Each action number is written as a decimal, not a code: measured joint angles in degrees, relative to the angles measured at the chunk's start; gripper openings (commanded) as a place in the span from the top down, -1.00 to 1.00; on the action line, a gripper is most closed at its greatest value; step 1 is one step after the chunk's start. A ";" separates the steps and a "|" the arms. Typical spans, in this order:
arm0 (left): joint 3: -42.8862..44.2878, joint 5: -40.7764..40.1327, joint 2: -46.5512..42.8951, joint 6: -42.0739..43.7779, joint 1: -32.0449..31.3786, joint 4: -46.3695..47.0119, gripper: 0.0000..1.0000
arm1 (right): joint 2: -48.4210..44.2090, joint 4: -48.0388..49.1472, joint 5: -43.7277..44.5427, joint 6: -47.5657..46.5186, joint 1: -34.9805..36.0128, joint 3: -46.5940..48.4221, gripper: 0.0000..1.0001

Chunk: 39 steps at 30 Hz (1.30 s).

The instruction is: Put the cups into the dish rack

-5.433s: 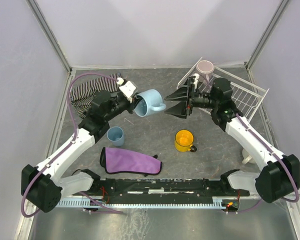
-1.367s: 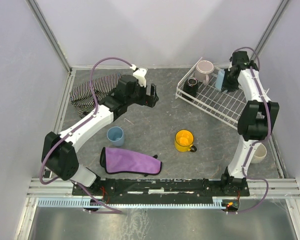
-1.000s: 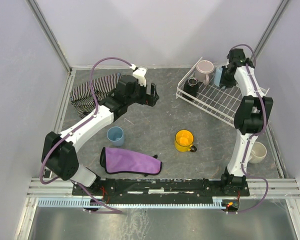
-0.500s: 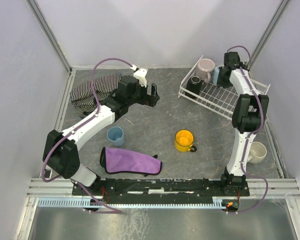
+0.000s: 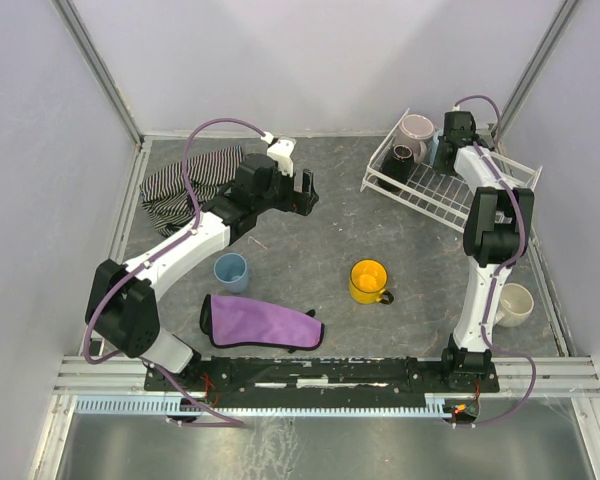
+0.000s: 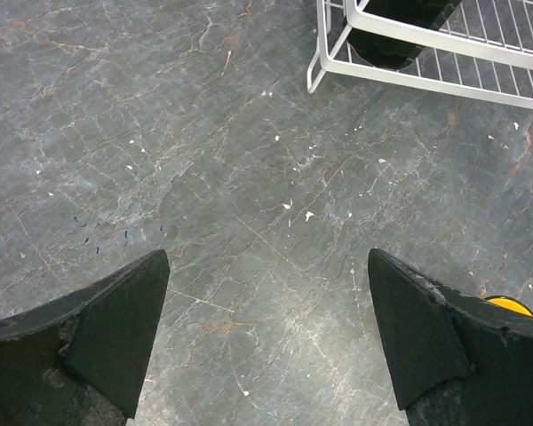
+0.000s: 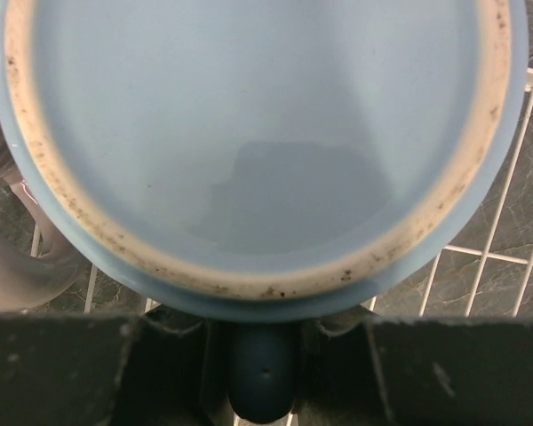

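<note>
The white wire dish rack stands at the back right, holding a pale pink cup and a black cup. My right gripper is over the rack's far side, shut on the handle of a light blue mug that fills the right wrist view. The pink cup sits just left of the mug. My left gripper hovers open over bare table, with the rack's corner ahead. On the table are a yellow cup, a dusty-blue cup and a cream mug.
A purple cloth lies near the front left, close to the dusty-blue cup. A striped cloth is bunched at the back left beside the left arm. Pale walls close in the table on three sides.
My right gripper has carried the light blue mug over to the rack. The rack's near-left corner has shifted a little toward the front. The left arm has let go of the mug, turned and moved lower.
</note>
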 measured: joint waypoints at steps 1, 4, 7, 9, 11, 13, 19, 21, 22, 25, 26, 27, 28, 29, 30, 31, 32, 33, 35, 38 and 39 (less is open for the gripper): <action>0.00 0.00 0.00 0.00 0.00 0.00 -0.98 | 0.00 0.15 0.17 0.09 0.13 -0.11 0.97; 0.00 0.00 0.00 0.00 0.00 0.00 -0.98 | 0.00 0.46 0.87 0.35 0.46 -0.35 0.85; 0.00 0.00 0.00 0.02 0.00 0.00 -0.98 | 0.00 1.03 1.51 0.63 0.74 -0.72 0.46; 0.00 0.00 0.00 0.02 0.00 0.00 -0.98 | -0.02 1.46 1.99 0.66 0.90 -1.03 0.30; 0.00 0.00 0.00 0.02 0.00 -0.02 -0.98 | -0.15 1.81 2.16 0.50 1.09 -1.46 0.16; 0.46 0.07 0.24 0.00 0.00 -0.76 -0.98 | -0.20 1.57 2.32 0.48 1.46 -2.36 0.05; 12.17 1.60 7.98 -0.02 0.00 -5.70 -0.98 | -1.09 0.33 2.60 -0.11 1.90 -4.31 -0.20; 18.25 2.25 11.78 -0.02 0.00 -7.23 -0.98 | -2.34 0.48 2.89 -0.13 1.99 -5.05 -0.22; 21.64 2.82 13.70 -0.02 0.00 -8.41 -0.98 | -3.17 0.44 2.73 0.02 1.97 -5.60 -0.22; 32.13 3.63 19.65 -0.04 0.00 -10.88 -0.98 | -5.20 0.55 1.92 0.50 2.29 -7.19 -0.22; 36.00 3.82 22.01 -0.02 0.00 -11.54 -0.98 | -5.86 0.55 1.64 0.63 2.60 -7.82 -0.22; 39.58 4.11 24.30 -0.02 -0.02 -12.17 -0.98 | -6.49 0.57 1.42 0.72 2.89 -8.48 -0.22; 42.91 4.33 26.38 -0.02 -0.04 -13.11 -0.98 | -7.02 0.50 1.31 0.79 3.08 -9.03 -0.22; 45.75 4.44 28.37 -0.02 -0.09 -13.84 -0.98 | -7.61 0.48 1.18 0.85 3.26 -9.60 -0.22; 48.92 4.50 30.69 -0.02 -0.17 -14.95 -0.98 | -8.17 0.31 1.07 0.96 3.37 -10.12 -0.22; 50.97 4.48 32.37 -0.02 -0.22 -15.67 -0.98 | -8.76 0.09 0.96 1.01 3.58 -10.40 -0.22; 52.70 4.42 34.12 -0.02 -0.33 -16.26 -0.98 | -9.33 0.02 0.90 1.03 3.76 -10.64 -0.22; 53.44 4.39 35.32 -0.02 -0.44 -16.79 -0.97 | -9.90 -0.02 0.90 1.03 3.85 -10.80 -0.22; 53.90 4.22 37.24 0.00 -0.72 -18.10 -0.98 | -11.28 -0.07 0.87 1.05 3.85 -11.23 -0.22; 54.45 3.61 40.11 0.00 -1.44 -19.91 -0.98 | -13.64 -0.39 0.90 1.20 3.78 -11.87 -0.22; 54.55 3.28 40.92 0.00 -1.79 -20.28 -0.98 | -14.34 -0.46 0.92 1.29 3.78 -12.07 -0.22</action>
